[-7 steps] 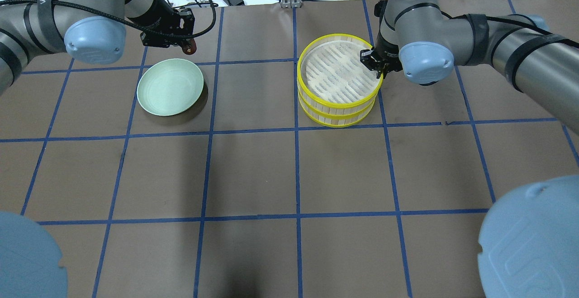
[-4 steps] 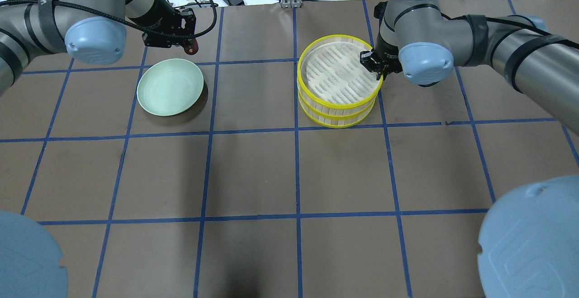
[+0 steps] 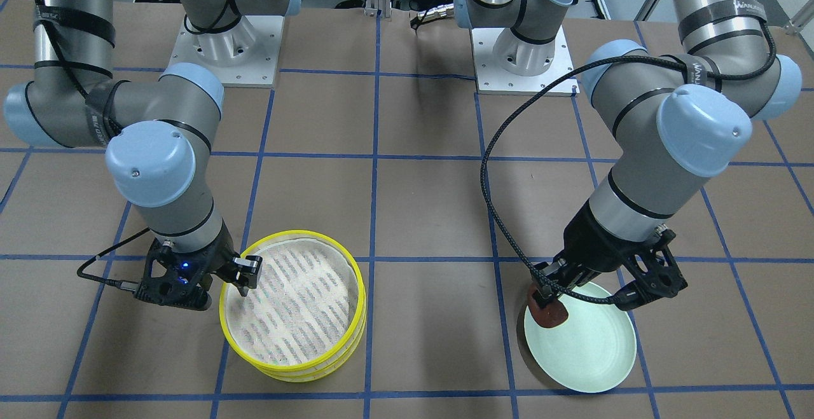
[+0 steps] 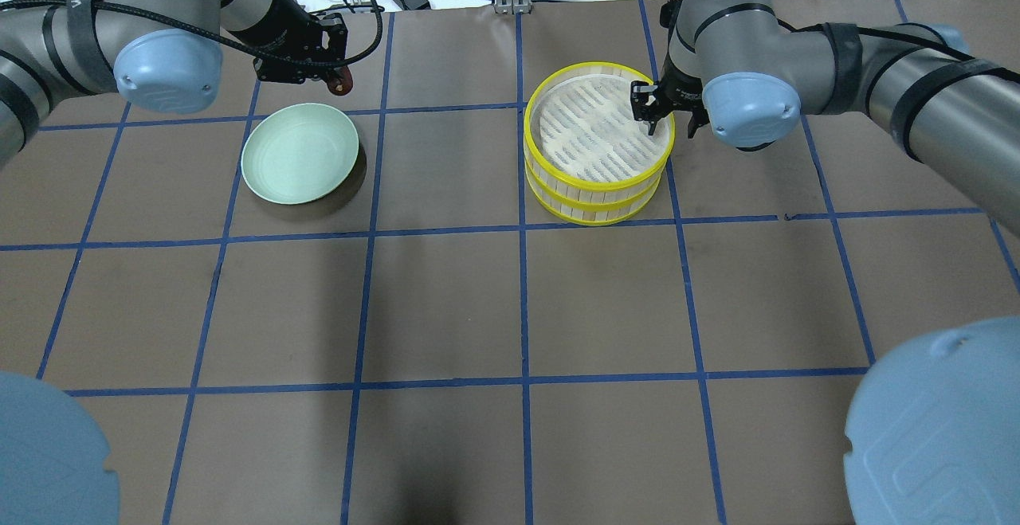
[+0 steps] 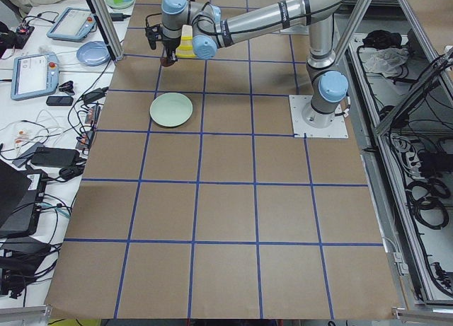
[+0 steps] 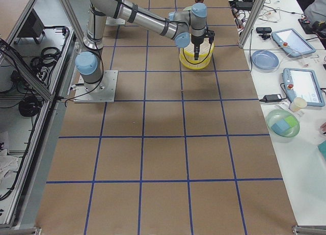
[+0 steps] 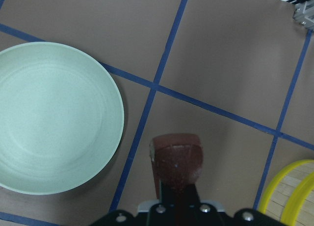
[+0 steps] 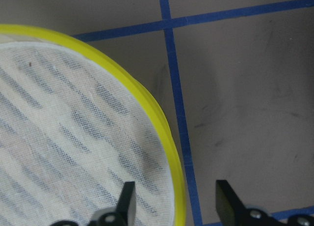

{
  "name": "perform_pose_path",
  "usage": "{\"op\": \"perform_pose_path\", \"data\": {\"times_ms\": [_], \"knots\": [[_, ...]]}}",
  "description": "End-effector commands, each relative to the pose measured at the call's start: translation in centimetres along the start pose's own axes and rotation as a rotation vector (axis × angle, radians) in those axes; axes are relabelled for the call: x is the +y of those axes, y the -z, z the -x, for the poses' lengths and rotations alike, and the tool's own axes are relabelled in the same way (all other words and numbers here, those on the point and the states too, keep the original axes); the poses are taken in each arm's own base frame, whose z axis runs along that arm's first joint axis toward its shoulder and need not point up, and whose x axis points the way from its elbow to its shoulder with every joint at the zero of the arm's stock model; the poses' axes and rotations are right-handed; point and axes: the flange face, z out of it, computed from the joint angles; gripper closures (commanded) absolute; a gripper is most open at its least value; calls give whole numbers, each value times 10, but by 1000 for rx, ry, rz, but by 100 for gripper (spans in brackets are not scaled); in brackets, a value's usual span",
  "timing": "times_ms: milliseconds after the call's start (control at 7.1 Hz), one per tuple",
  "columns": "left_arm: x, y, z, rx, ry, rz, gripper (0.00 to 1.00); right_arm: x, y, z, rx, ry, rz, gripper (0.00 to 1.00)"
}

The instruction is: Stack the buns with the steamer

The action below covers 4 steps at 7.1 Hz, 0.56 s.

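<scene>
Brown paper taped into a blue grid covers my table [image 4: 446,302], with a cluttered white bench [image 5: 53,117] alongside. My left gripper [image 7: 176,187] clamps the reddish-brown bun [image 7: 176,157] beside the pale green plate [image 4: 299,154]. My right gripper [image 8: 177,201] stands spread astride the rim of the yellow steamer [image 4: 596,184].

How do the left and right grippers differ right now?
The left gripper is shut on the reddish-brown bun; the right gripper is open and empty. The left gripper hangs beside the green plate; the right gripper straddles the yellow rim of the steamer. Both point downward.
</scene>
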Motion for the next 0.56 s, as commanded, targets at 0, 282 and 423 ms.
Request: {"op": "perform_pose_path", "data": {"times_ms": [0,282,423], "knots": [[13,0,-26,58,91,14,100,13,48,0,-3,3,-10,0],[35,-2,-75,162,225,-15,100,31,122,-16,6,103,13,0],[53,-4,-109,228,299,-38,100,35,167,-34,39,170,20,0]]}}
